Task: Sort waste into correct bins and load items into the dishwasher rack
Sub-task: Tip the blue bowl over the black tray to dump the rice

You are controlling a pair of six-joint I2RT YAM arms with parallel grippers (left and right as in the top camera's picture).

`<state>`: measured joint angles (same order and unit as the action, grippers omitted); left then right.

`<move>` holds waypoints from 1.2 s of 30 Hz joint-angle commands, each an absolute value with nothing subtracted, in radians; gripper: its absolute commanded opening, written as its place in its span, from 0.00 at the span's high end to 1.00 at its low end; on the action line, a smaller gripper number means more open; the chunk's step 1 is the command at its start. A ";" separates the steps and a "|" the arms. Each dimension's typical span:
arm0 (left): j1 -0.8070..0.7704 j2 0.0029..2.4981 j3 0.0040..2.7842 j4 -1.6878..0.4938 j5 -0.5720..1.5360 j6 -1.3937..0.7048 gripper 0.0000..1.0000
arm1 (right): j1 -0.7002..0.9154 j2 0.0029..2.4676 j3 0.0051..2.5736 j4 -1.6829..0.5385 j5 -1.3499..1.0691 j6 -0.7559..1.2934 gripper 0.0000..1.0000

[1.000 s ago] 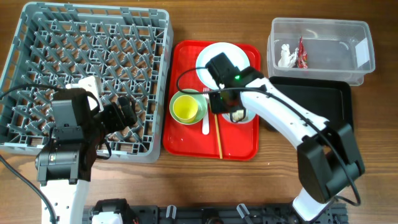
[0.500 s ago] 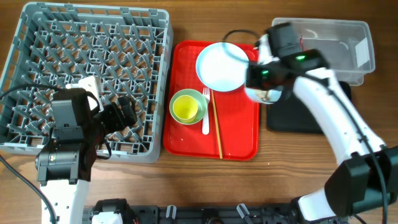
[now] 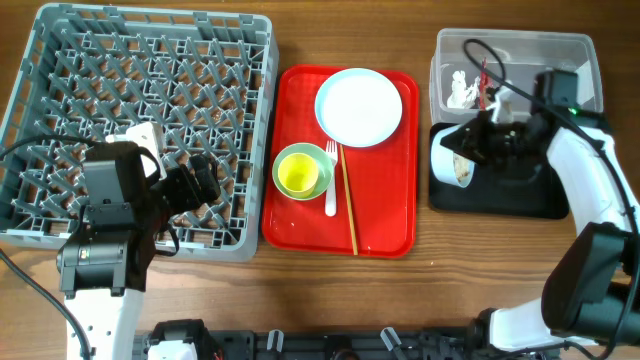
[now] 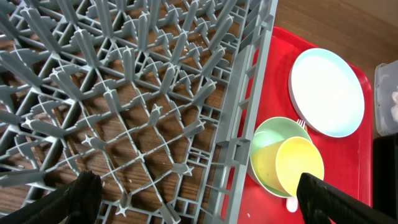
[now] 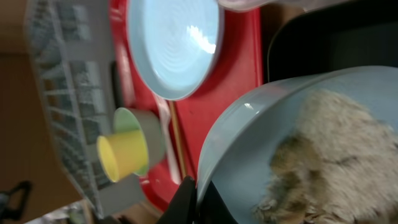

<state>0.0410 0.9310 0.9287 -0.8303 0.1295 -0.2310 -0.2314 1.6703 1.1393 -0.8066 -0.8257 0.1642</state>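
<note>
Right gripper [image 5: 198, 194] is clamped on the rim of the pale-blue bowl [image 3: 452, 160], which is held tipped on its side over the black tray [image 3: 520, 200]. Rice-like crumbs [image 5: 323, 155] are seen inside; a steeper tilt, held within the tray's walls, is advised.

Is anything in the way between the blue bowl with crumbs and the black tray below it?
Nothing visible. The pale-blue bowl hangs tilted over the left end of the black tray, with no object between them.

Sideways pale-blue bowl [image 3: 451, 160] over the black tray [image 3: 495, 198]
</note>
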 commanded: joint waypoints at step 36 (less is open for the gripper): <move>0.036 0.923 0.947 -0.828 0.141 -0.244 0.00 | -0.723 1.870 1.021 -0.312 -1.599 0.656 0.96</move>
<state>0.0410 0.9310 0.9287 -0.8303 0.1295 -0.2310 -0.7254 1.8534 1.0206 -0.3187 -1.5589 0.6601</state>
